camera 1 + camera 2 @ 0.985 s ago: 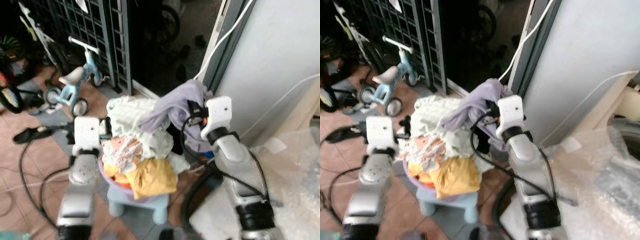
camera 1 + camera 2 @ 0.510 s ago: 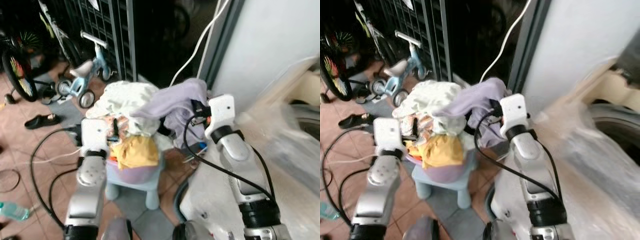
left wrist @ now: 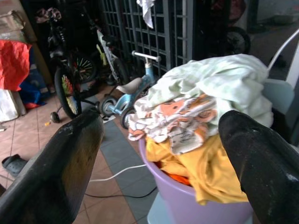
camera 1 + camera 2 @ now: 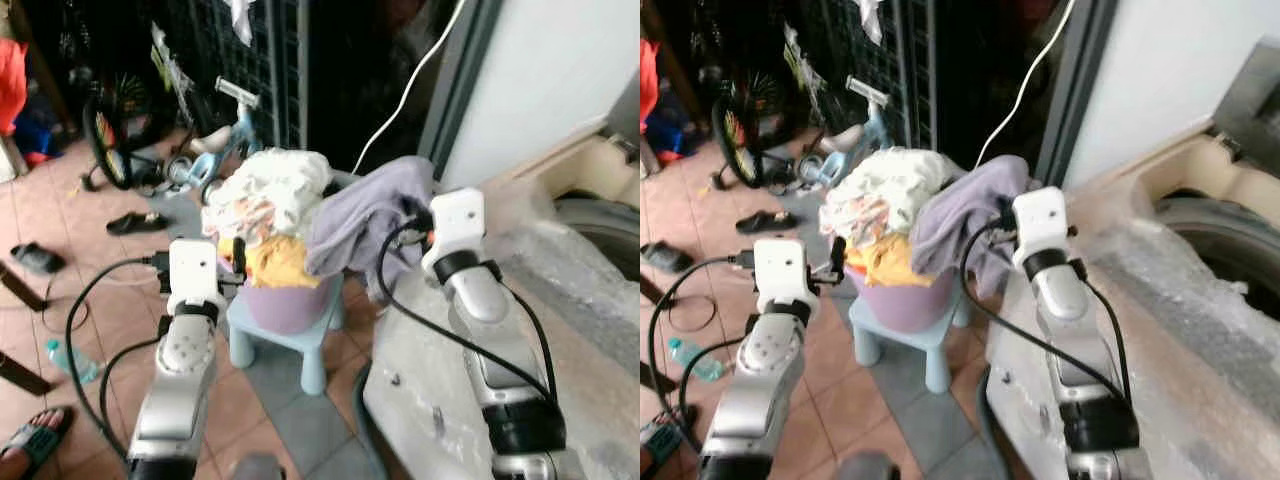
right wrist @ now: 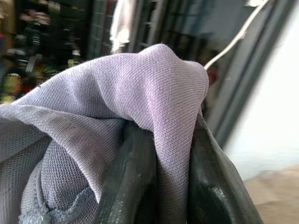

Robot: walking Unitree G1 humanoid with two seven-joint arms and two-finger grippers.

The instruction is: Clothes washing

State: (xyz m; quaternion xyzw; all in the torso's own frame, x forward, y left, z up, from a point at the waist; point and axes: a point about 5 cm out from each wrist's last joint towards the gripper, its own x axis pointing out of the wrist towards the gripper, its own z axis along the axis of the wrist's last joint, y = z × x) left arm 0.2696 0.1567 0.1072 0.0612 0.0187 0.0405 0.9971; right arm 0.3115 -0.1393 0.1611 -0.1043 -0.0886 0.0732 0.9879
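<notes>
Now the right gripper (image 5: 159, 177) stays clamped on the lavender garment (image 4: 365, 215) — moved farther away from the purple basket (image 4: 285, 300); the left gripper (image 3: 159, 154), fingers apart, hovers beside the basket.

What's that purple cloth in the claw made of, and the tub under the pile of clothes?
The lavender garment looks like a matte knit, perhaps cotton jersey: fine ribbed weave and soft folds show where the right claw pinches it. The purple tub looks like smooth moulded plastic with a slight sheen.

kid's blue scooter (image 4: 222, 140) by the dark gate (image 4: 262, 50), w/ a bike wheel (image 4: 108, 140) beside it. sandals (image 4: 135, 222) on the tile floor (image 4: 60, 290), plastic bottle (image 4: 70, 362) near a black cable (image 4: 85, 315). white cord (image 4: 405, 95) hangs down. red cloth (image 3: 13, 63) far off.
</notes>
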